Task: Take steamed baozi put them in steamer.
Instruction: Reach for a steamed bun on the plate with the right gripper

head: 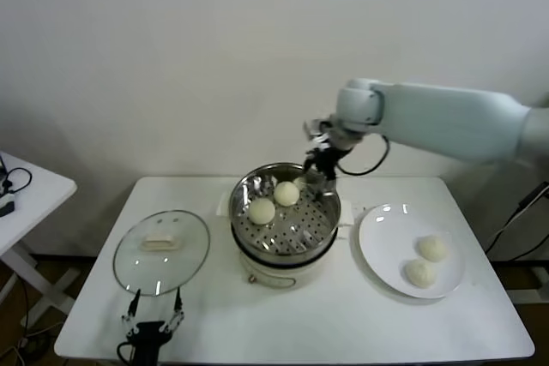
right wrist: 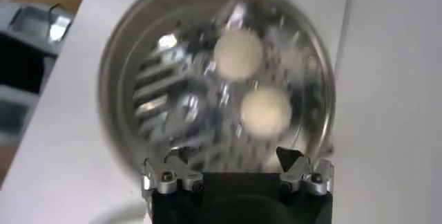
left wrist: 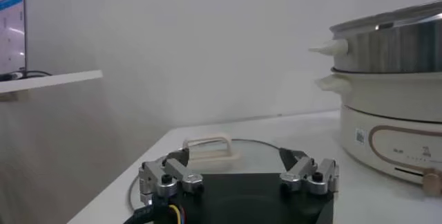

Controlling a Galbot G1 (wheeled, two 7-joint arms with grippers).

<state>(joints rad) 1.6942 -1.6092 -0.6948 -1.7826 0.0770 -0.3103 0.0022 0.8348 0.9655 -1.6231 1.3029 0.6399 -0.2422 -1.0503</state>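
The steamer (head: 322, 231) stands mid-table, a shiny perforated steel basket on a cream pot base. Two cream-white baozi lie in it, one at the front left (head: 262, 210) and one behind it (head: 286, 193); both show in the right wrist view (right wrist: 237, 54) (right wrist: 266, 108). Two more baozi (head: 433, 248) (head: 419, 273) lie on the white plate (head: 386, 233) at the right. My right gripper (head: 319, 165) hovers above the steamer's far rim, open and empty. My left gripper (head: 154, 315) is parked open at the table's front left.
A flat glass lid (head: 161, 250) with a cream handle lies left of the steamer, just beyond my left gripper; it shows in the left wrist view (left wrist: 210, 151). A small white side table (head: 26, 190) stands at far left. A wall is close behind.
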